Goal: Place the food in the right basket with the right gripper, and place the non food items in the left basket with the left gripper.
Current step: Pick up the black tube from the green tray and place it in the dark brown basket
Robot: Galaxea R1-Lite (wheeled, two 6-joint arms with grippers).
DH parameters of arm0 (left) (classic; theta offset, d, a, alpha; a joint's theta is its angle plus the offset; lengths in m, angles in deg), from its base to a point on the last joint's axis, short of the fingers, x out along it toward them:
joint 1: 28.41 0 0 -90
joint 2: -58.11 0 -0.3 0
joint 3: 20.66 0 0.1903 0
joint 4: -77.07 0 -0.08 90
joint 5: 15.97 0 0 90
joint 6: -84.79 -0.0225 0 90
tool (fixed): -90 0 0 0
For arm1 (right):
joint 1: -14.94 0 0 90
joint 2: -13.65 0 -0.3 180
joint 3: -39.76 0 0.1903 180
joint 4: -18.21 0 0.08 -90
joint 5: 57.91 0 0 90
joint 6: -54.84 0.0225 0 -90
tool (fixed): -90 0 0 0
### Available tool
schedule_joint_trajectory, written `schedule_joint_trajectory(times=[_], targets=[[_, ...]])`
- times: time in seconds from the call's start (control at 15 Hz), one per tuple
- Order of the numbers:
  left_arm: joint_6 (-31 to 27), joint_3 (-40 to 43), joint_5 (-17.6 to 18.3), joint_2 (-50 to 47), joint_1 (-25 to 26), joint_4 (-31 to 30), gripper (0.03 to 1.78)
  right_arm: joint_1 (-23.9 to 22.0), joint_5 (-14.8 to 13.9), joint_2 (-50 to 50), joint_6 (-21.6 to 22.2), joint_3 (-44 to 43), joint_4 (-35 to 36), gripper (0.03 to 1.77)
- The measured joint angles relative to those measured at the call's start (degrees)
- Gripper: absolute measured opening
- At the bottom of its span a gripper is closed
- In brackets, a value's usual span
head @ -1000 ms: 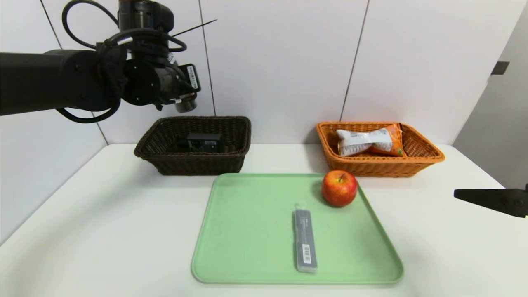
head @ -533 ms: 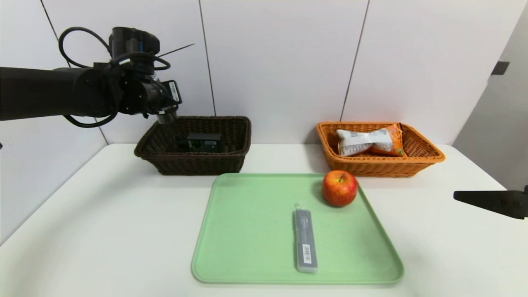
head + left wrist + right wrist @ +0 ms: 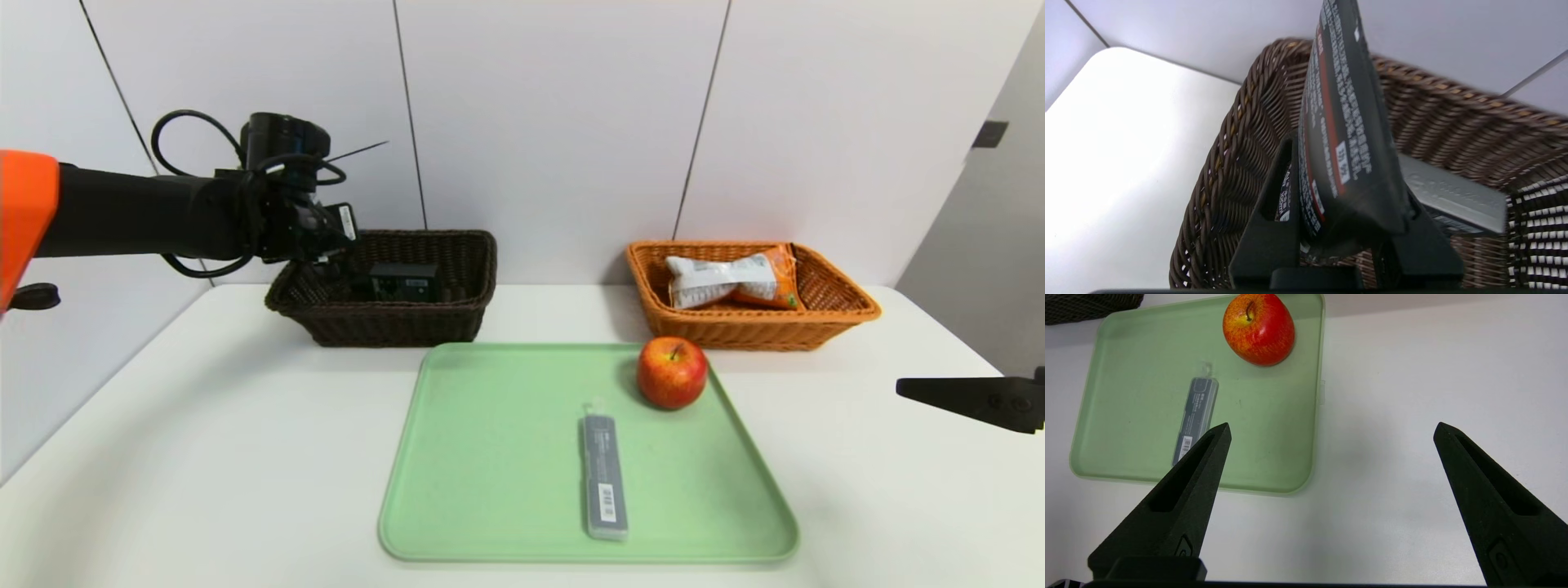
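Black tube [image 3: 1343, 134], white-and-red print unreadable, clamped in left gripper [image 3: 1339, 220].

On the bench [image 3: 204, 457] a tray [image 3: 490, 490] lies in front, centred. An apple [image 3: 672, 372] sits at the tray's far right corner; a slim case [image 3: 604, 478] lies lengthwise nearer the front. Behind the tray, the left basket [image 3: 392, 322] and the right basket [image 3: 841, 314] stand well apart against the wall. A snack packet [image 3: 731, 279] lies in the right one, a box [image 3: 404, 281] in the left.
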Motion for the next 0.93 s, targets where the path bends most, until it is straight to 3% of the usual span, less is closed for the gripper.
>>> schedule_joint_trajectory(times=[0.93], targets=[[0.40,2.84,-0.17,2.18,0.20,-0.09,0.46,0.02,-0.09,-0.06,-0.22,-0.78,0.06,1.71]])
